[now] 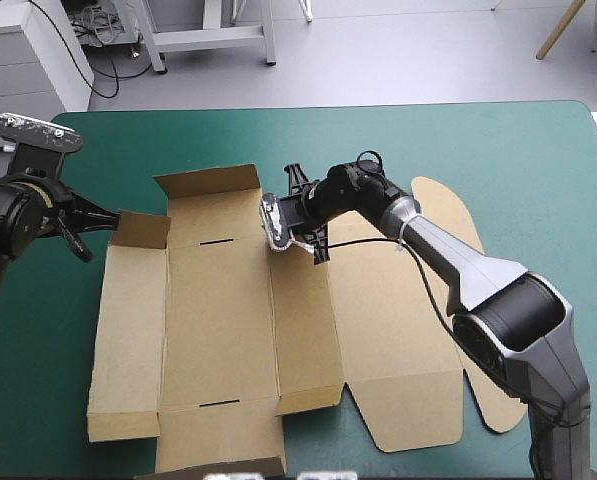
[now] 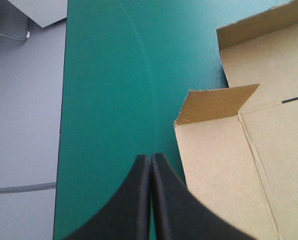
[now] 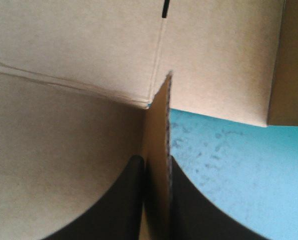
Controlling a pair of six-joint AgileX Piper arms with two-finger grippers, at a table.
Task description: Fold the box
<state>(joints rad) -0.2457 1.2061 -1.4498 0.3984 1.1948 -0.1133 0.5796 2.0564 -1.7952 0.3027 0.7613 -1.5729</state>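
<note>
The brown box [image 1: 218,320] lies mostly flat in the middle of the teal-green cover, with a short flap [image 1: 143,230] tilted up at its far left corner. My right gripper [image 1: 290,212] is at the far right corner of the base panel. In the right wrist view it [image 3: 157,160] is slightly open around a raised corner flap [image 3: 161,125] that stands on edge between its fingers. My left gripper [image 1: 86,238] hovers just left of the box. Its fingers [image 2: 151,159] are shut with nothing in them, and the tilted flap [image 2: 216,102] is ahead and to one side.
The box's wide lid panel [image 1: 398,330] with rounded tabs [image 1: 448,210] spreads flat to the right, under the right arm. Bare teal-green cover [image 1: 478,140] runs along the far side. In the left wrist view the table's left edge [image 2: 63,125] is close beside the gripper.
</note>
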